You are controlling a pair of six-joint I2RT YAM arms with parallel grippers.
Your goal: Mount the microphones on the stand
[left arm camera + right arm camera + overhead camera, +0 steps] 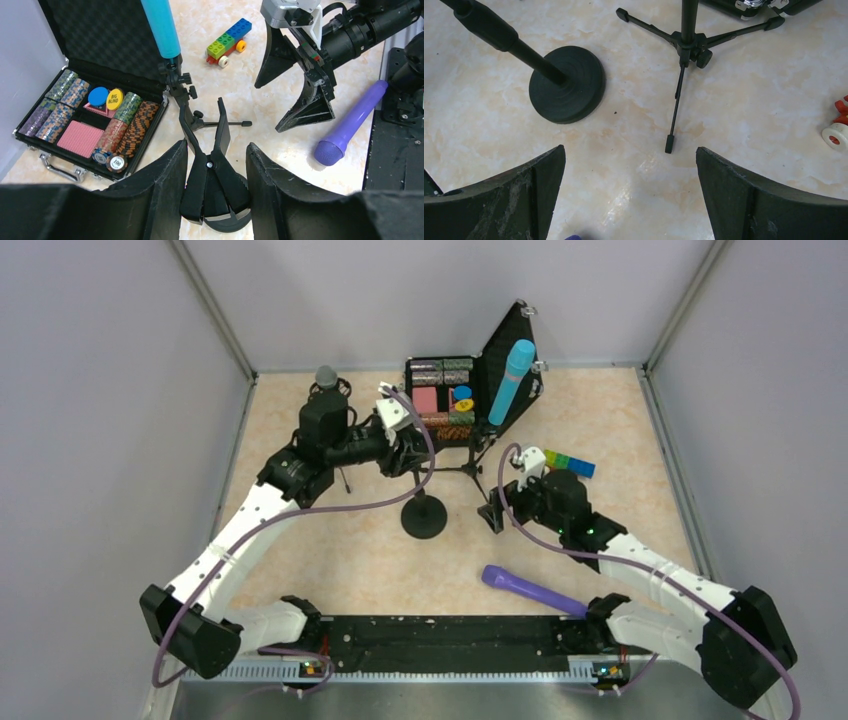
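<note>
Currently, the purple microphone (530, 590) is seen lying flat on the desk (380, 560) close to the near edge, just ahead of the right arm's base. Its long axis runs across the desk, and its rounded head is turned toward the left arm's side. The light blue microphone (511, 380) is already held in the tripod stand (688, 45) beside the open poker-chip case (75, 120). The left hand (216, 146) is closed about the handles of the spring clip (210, 170) atop the round-base stand (424, 517), and the clip's prongs are seen spread. The right hand (629, 148) is spread wide and empty, aimed down at the desk between the two stands. The purple microphone lies behind that hand, toward the arm bases, and is judged far nearer to the right arm than to the left. A pull-back and a grasp across the barrel would be called for.
</note>
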